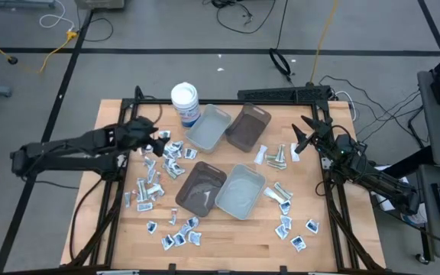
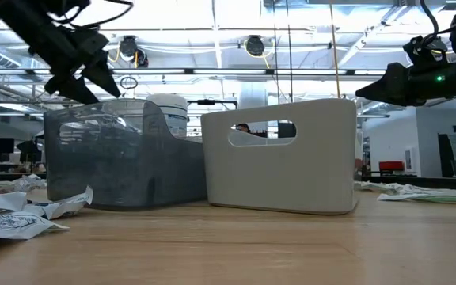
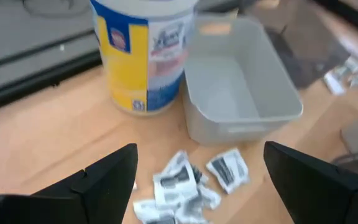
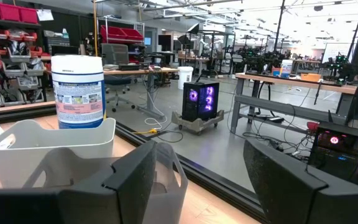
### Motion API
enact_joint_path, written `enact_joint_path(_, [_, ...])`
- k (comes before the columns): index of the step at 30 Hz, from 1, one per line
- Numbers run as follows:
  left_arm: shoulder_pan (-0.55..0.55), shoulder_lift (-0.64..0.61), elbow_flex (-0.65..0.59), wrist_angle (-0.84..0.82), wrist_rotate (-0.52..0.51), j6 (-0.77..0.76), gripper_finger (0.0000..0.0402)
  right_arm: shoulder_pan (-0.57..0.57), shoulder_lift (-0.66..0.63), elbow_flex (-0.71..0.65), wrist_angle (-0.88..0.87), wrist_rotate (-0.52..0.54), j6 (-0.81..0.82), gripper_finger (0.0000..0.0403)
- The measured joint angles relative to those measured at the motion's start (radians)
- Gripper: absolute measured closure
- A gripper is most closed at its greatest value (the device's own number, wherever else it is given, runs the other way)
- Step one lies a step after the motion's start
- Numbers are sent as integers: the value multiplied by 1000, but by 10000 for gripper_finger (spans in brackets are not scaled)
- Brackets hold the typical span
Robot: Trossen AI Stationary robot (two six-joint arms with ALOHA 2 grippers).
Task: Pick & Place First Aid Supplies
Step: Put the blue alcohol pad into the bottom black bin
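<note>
The first aid supplies (image 1: pixel 163 164) lie scattered along the surface's (image 1: pixel 113 221) left, near and right edges, around four trays (image 1: pixel 208 127) and a round tub (image 1: pixel 185 103). Left end effector (image 1: pixel 153 136) hovers apart above packets; right end effector (image 1: pixel 302 131) apart near the right edge. Only the left wrist view shows the tub's label (image 3: pixel 142 56).

small white and silvery first aid packets (image 1: pixel 163 164) lie scattered flat.

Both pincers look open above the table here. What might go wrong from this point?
The left pincer hangs open above overlapping packets, so it might grab several or none. The tub and grey tray stand close by and could be bumped. The right pincer waits, open, near the table's right edge.
</note>
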Motion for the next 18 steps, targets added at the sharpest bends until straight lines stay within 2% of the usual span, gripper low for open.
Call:
enact_joint_path(10, [-104, 206, 288, -374, 122, -157, 48, 0, 0, 0, 0, 0, 0, 165])
enact_joint_path(18, [-222, 331, 484, -714, 167, -340, 48, 0, 0, 0, 0, 0, 0, 165])
